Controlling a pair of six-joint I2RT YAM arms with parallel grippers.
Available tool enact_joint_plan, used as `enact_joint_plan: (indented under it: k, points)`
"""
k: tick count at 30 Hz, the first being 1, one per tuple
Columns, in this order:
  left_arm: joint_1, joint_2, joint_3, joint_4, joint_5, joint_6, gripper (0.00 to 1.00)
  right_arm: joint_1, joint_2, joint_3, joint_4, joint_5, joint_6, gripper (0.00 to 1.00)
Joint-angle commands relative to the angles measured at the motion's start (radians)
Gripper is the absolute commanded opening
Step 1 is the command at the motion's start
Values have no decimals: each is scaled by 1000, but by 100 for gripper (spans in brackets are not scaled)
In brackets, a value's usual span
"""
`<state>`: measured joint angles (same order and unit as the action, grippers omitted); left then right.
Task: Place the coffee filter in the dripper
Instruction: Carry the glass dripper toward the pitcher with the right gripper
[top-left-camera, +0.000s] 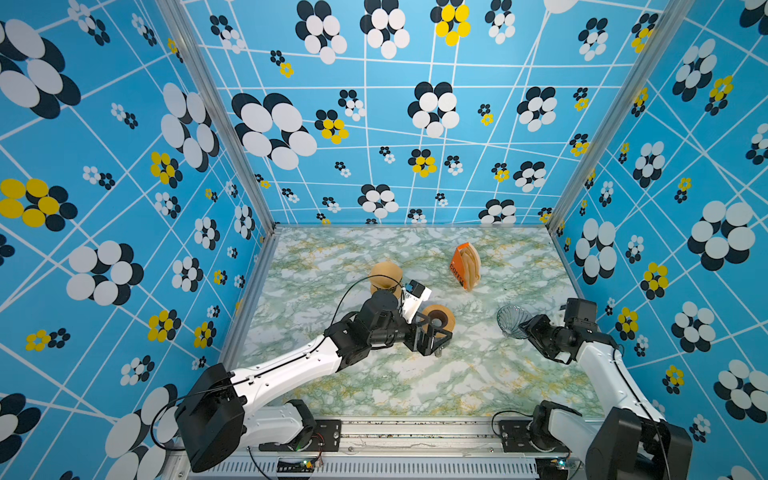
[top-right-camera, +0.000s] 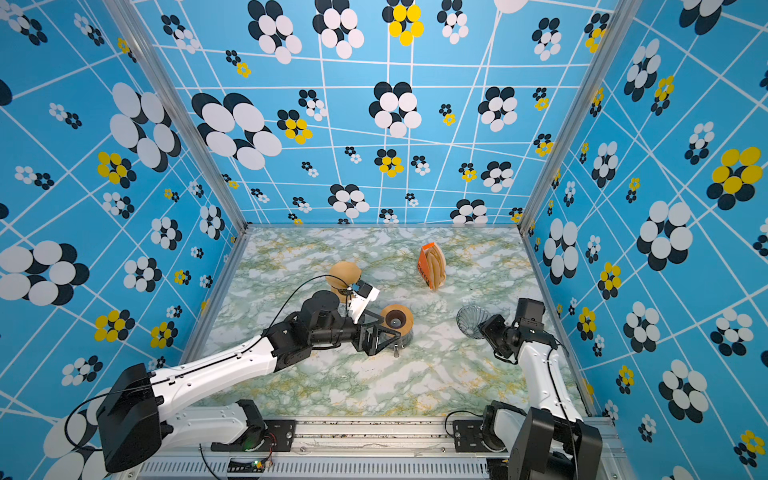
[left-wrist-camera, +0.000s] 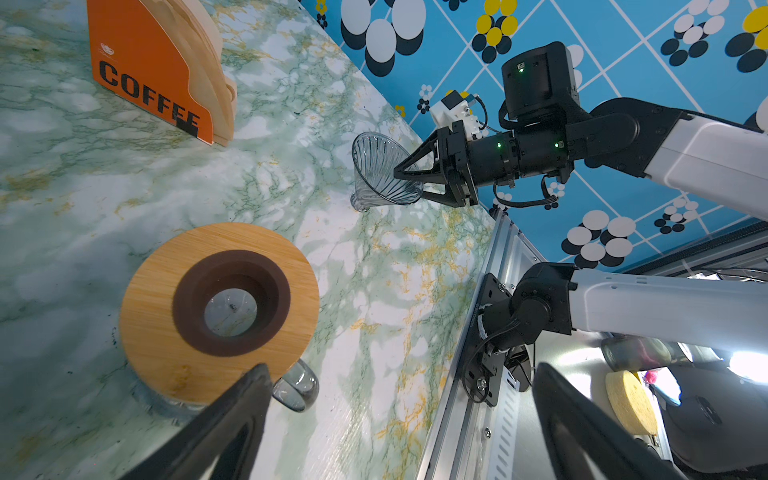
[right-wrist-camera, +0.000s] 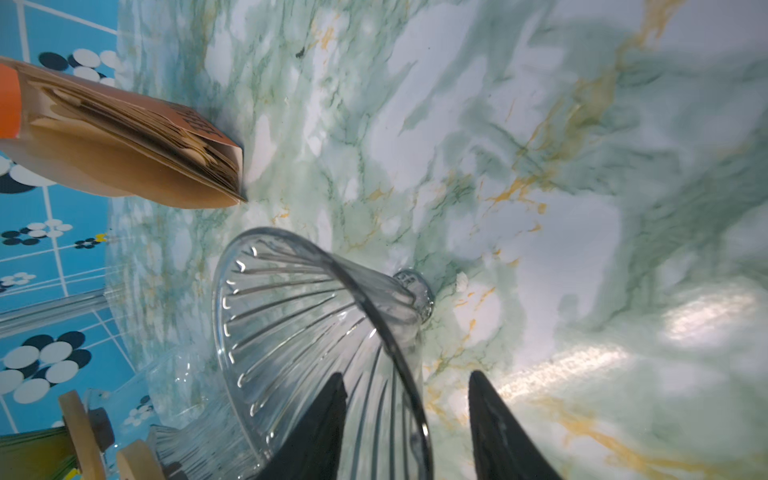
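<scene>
The clear ribbed glass dripper (right-wrist-camera: 291, 332) runs off the right wrist view's edge; we cannot tell whether the right gripper (right-wrist-camera: 406, 374) pinches its wall.

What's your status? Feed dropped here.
Left gripper open by wooden stand. Right gripper straddling rim of tipped dripper, not clamped. Filters in orange holder. Nothing blocking.

Green marbled table (top-left-camera: 374, 374), orange filter holder (top-left-camera: 464, 266), tilted glass dripper (top-left-camera: 510, 320), wood-collared carafe (top-left-camera: 444, 319), tan cone (top-left-camera: 384, 273).
</scene>
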<state>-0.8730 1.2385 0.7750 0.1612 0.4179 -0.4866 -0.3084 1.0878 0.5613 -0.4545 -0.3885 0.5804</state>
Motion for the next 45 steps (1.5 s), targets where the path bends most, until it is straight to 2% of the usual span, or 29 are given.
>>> enact_joint_plan:
  k: [1,14,36,45]
  points:
    - [2,-35,-16,12,-15,9,99,-5,23,-12,72,-73,15,43]
    - [2,-39,-26,28,-18,4,99,-5,73,-14,71,-87,6,30]
    - [12,-47,-17,22,-24,-4,99,-5,136,4,45,-116,-34,19]
    - [12,-52,-4,-14,-34,-16,99,-5,119,20,45,-135,-45,15]
